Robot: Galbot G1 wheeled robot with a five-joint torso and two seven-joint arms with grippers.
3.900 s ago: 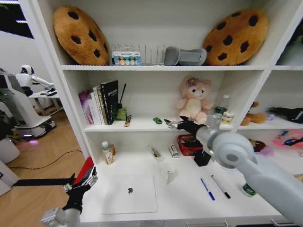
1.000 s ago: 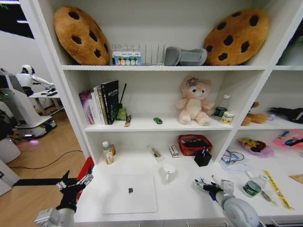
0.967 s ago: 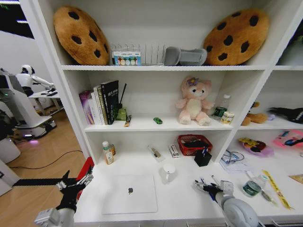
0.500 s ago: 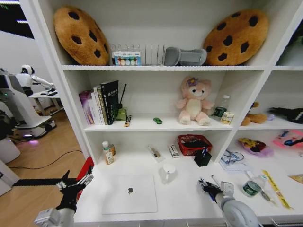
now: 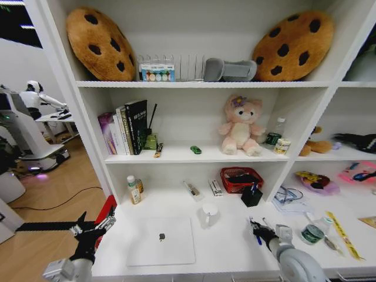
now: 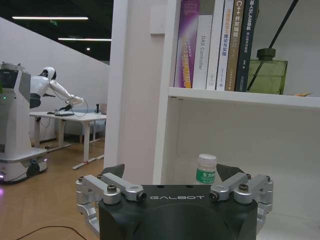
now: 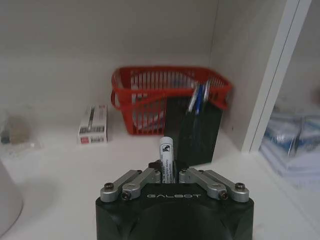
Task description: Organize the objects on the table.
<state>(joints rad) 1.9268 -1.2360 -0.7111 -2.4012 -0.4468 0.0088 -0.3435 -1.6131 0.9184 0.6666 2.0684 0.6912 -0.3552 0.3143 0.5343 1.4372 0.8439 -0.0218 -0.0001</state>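
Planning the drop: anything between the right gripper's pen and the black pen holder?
Nothing visible: bare table lies between the pen in the right gripper and the black pen holder. Left gripper hangs at the table's left end.

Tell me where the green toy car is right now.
In the head view, the green toy car sits on the middle shelf, between the books on its left and the pink plush on its right, above the table.
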